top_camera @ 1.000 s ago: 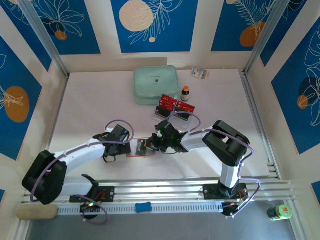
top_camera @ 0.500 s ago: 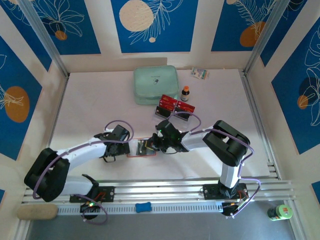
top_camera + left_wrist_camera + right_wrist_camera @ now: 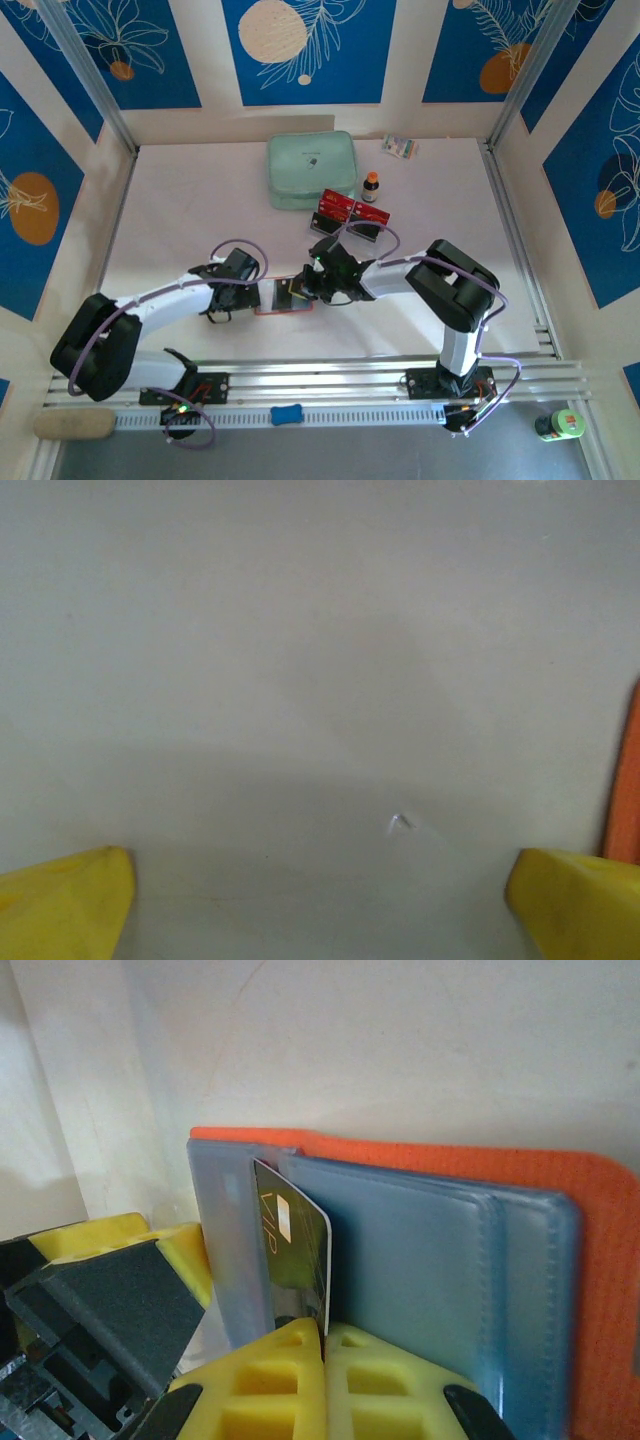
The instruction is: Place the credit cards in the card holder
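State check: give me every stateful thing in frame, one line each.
card holder: open, lying flat.
black card: pinched by the right gripper, edge at a pocket, mostly out.
right gripper: shut on black card.
left gripper: open, empty, beside the holder.
remaining cards: loose, not stowed.
bottle: upright, capped.
mint pouch: flat, looks closed.

Bright, even light fills the overhead view; the arms [image 3: 165, 295] throw only soft, short shadows on the pale bench [image 3: 180, 200]. The left wrist view is dim, grey and out of focus, with a broad faint shadow. The right wrist view is warm-toned, its nearest yellow fingers [image 3: 295, 1345] blurred.
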`<state>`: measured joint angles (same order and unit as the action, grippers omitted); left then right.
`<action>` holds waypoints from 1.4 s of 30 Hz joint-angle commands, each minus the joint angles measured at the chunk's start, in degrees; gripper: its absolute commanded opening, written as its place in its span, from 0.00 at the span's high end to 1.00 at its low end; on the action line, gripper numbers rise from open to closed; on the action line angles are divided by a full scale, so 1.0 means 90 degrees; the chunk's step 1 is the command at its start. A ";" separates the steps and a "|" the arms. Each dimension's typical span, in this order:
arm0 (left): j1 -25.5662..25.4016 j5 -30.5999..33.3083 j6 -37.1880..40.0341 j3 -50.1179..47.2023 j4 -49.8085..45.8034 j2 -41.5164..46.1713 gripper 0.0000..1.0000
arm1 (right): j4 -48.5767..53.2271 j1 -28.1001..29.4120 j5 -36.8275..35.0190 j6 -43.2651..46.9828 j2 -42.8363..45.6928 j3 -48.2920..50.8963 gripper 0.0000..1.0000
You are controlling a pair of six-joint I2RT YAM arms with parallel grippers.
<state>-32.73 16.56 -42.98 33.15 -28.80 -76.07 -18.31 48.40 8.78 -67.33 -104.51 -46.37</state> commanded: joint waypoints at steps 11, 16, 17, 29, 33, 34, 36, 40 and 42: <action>0.0023 -0.0558 0.0137 -0.0016 0.0512 -0.0346 0.00 | 0.1047 0.0008 0.0158 0.0499 -0.0112 -0.0275 0.69; 0.0004 -0.0689 0.0165 -0.0019 0.0671 -0.0346 0.00 | 0.1853 -0.0227 -0.0065 0.1058 0.0526 -0.0366 0.59; 0.0004 -0.0715 0.0174 -0.0020 0.0707 -0.0347 0.00 | 0.2014 -0.0258 -0.0112 0.1156 0.0601 -0.0407 0.60; -0.0054 -0.1008 0.0219 0.0033 0.0993 -0.0400 0.00 | 0.3038 -0.0103 -0.0387 0.1892 0.0439 -0.1181 0.84; -0.0059 -0.1058 0.0259 0.0095 0.1039 -0.0499 0.00 | 0.3132 -0.0058 -0.0390 0.1956 0.0282 -0.1345 0.87; -0.0063 -0.1068 0.0262 0.0117 0.1039 -0.0529 0.00 | 0.3154 -0.0047 -0.0386 0.1970 0.0239 -0.1378 0.87; -0.0056 -0.1111 0.0283 0.0177 0.1069 -0.0594 0.00 | 0.3212 -0.0029 -0.0379 0.1990 0.0117 -0.1462 0.87; -0.0074 -0.1194 0.0303 0.0268 0.1115 -0.0730 0.00 | 0.3374 0.0036 -0.0380 0.2048 -0.0135 -0.1669 0.88; -0.0083 -0.1232 0.0320 0.0325 0.1146 -0.0816 0.00 | 0.3461 0.0089 -0.0340 0.2079 -0.0295 -0.1829 0.88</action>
<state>-32.62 14.83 -41.45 35.59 -29.78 -79.53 9.96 48.23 5.32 -50.06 -105.27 -60.45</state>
